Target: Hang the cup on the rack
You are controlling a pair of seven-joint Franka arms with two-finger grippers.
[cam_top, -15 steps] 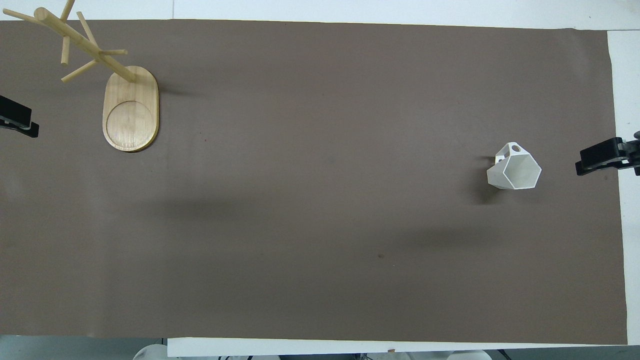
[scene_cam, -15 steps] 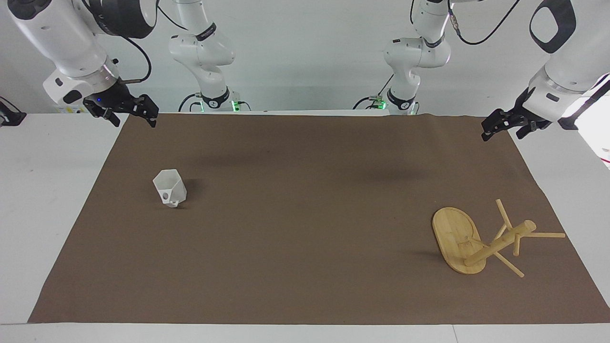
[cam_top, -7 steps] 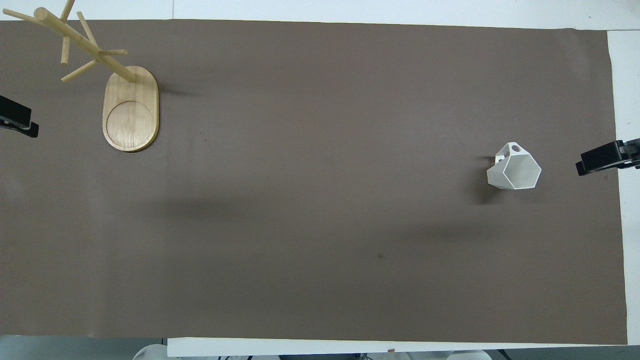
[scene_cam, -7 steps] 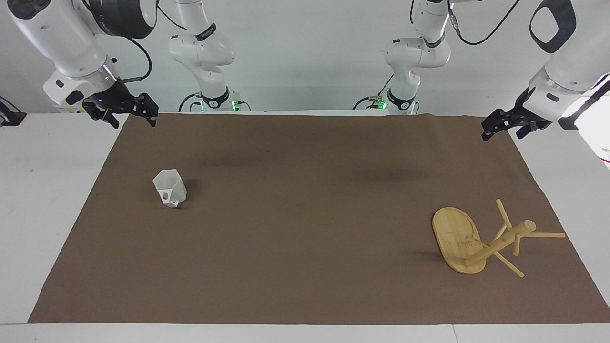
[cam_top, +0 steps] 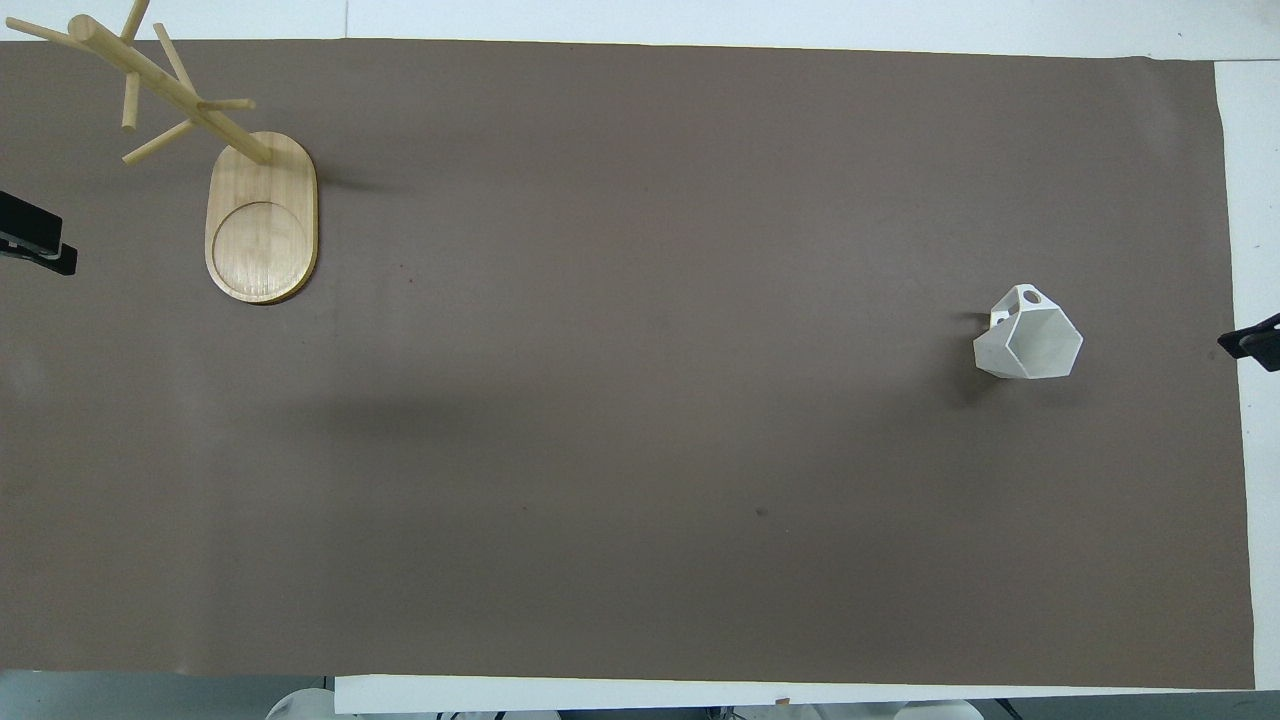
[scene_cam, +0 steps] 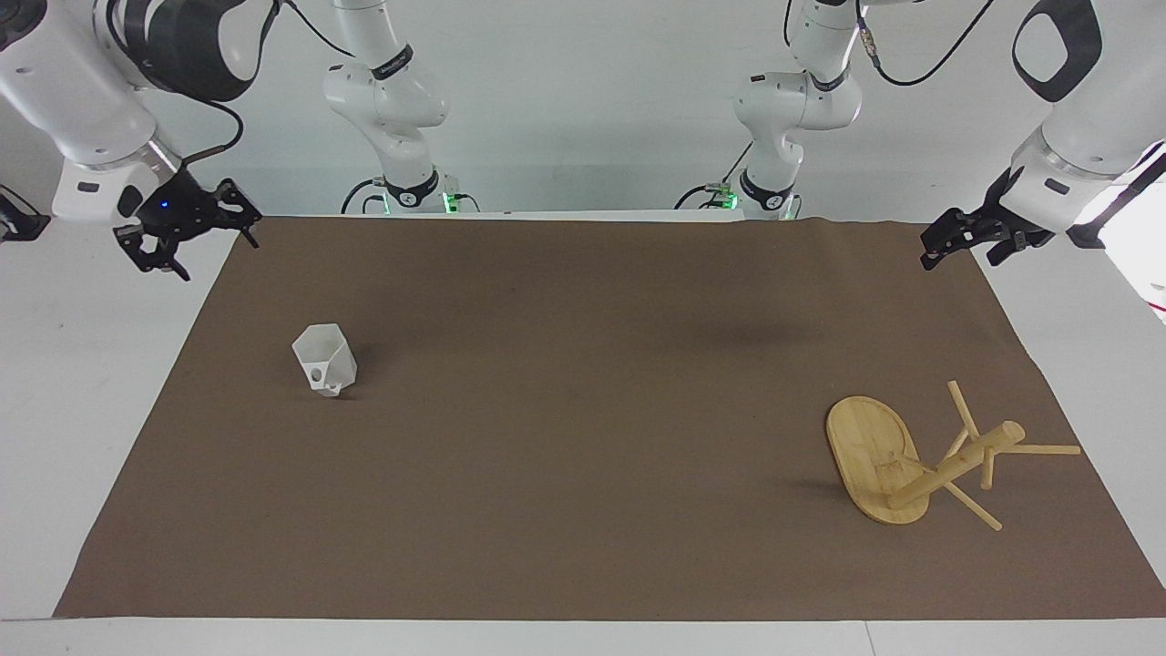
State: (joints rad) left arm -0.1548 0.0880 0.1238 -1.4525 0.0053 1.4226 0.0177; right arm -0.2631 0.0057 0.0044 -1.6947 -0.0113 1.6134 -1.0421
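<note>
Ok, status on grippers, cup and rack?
Left gripper and right gripper open, empty, raised at mat corners. Cup upright on mat, untouched. Rack standing, pegs bare. Nothing between.

White table (scene_cam: pixel 55 383), brown mat (scene_cam: pixel 583 437) on it; cup (scene_cam: pixel 324 358), rack (scene_cam: pixel 888 460) on mat.

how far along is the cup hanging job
Done: nothing. The white faceted cup stands on the brown mat, no peg of the bamboo mug rack loaded. In hand: nothing; right gripper and left gripper are open above the mat's corners. Left: grasp, carry, hang.
</note>
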